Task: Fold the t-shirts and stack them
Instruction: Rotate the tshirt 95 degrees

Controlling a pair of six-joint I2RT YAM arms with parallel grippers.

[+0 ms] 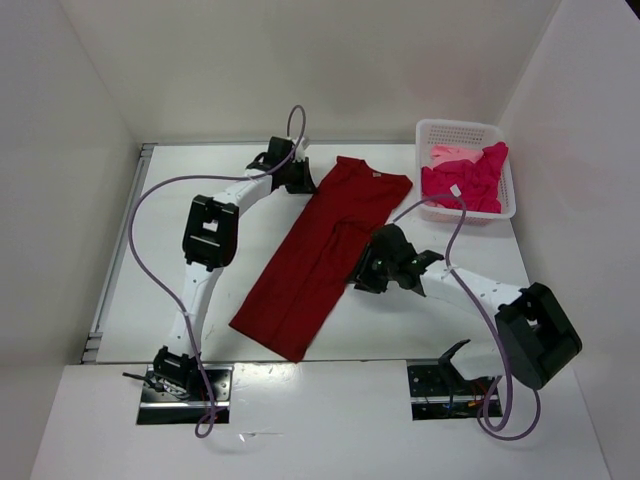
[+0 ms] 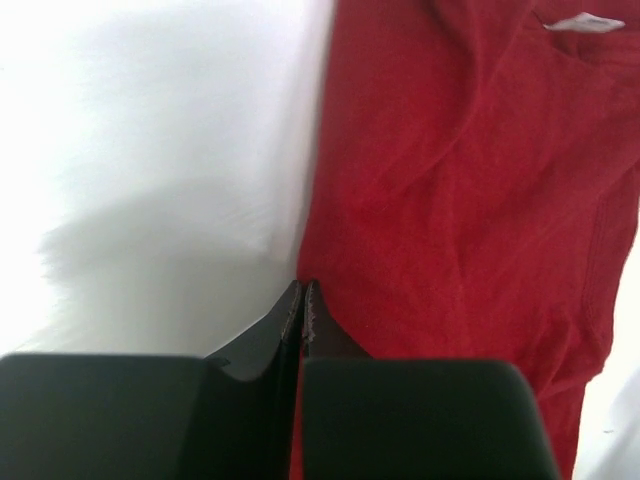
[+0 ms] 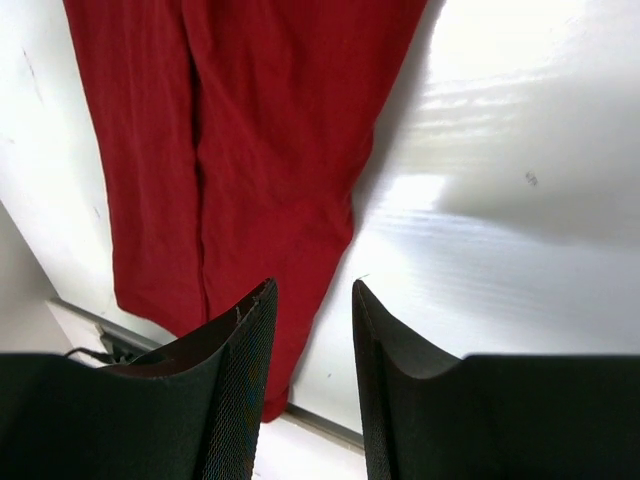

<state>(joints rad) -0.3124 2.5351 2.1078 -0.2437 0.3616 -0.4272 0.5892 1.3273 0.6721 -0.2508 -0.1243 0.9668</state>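
On the table the dark red t-shirt lies diagonally, collar far-right. My left gripper, pressed together, meets its shoulder edge (cloth caught? can't tell). My right gripper, spread, flanks the opposite edge.

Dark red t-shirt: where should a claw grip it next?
Probably the near hem of the dark red t-shirt, pinched at its corners from the open sides: it lies flat as a long narrow strip, so that end can lift toward the collar.
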